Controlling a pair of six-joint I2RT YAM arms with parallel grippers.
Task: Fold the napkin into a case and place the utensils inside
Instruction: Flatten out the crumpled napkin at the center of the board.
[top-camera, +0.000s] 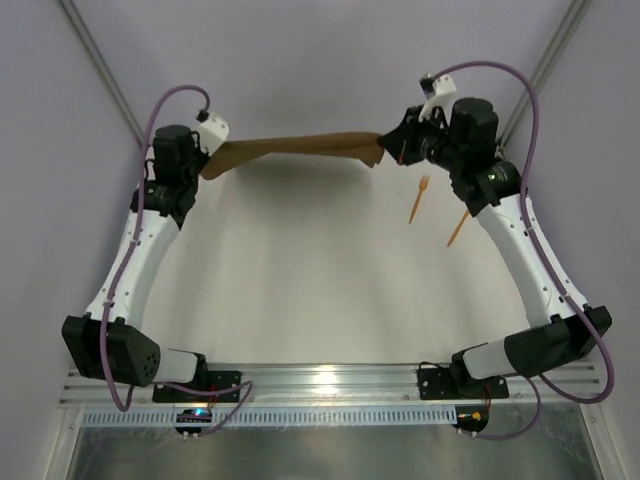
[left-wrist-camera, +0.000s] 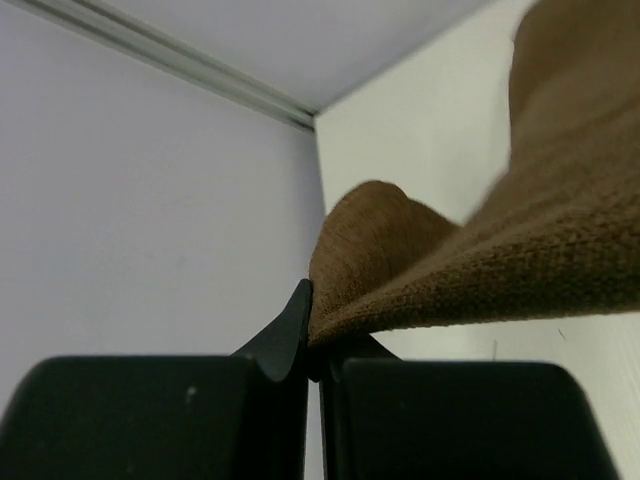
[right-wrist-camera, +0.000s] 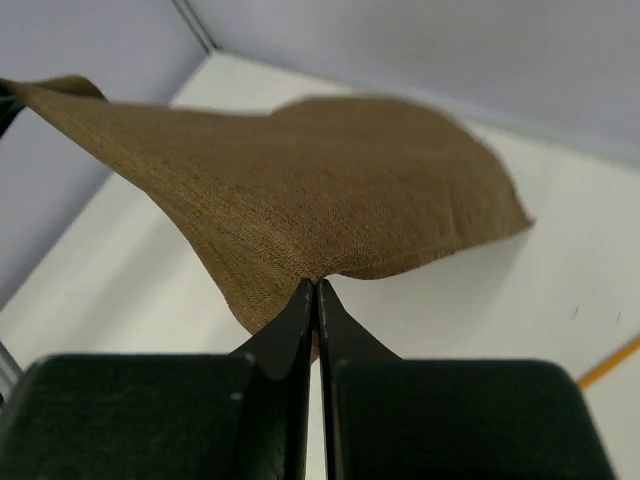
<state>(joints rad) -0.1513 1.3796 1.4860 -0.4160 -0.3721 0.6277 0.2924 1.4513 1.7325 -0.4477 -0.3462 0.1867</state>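
Two pincers grip one dark brown napkin (top-camera: 290, 147) between them, stretched as a long sagging band across the far part of the white table (top-camera: 300, 290), from about 10 o'clock to about 1 o'clock in the top view. The left pincer (top-camera: 208, 168) is pressed together on the cloth's left end; in its own wrist view the black jaws of the left pincer (left-wrist-camera: 311, 325) meet with only the woven edge of the napkin (left-wrist-camera: 480, 270) between them, and the fabric bulges up and runs off toward 2 o'clock. The right pincer (top-camera: 383, 150) is likewise closed tight on the opposite end; its wrist camera shows the right pincer (right-wrist-camera: 316, 292) nipping a lower edge of the napkin (right-wrist-camera: 330, 190), which spreads away above the tabletop toward 10 o'clock. The cloth is off the surface and casts a soft shadow beneath. Both orange utensils lie on the table at about 2 o'clock, under the right arm: the fork (top-camera: 418, 198), tines toward 12 o'clock, and near it, toward 4 o'clock, the pointed piece (top-camera: 457, 228). Neither touches the napkin or a pincer. An orange sliver (right-wrist-camera: 608, 362) shows at 4 o'clock in the right wrist view; which utensil it is I cannot tell.
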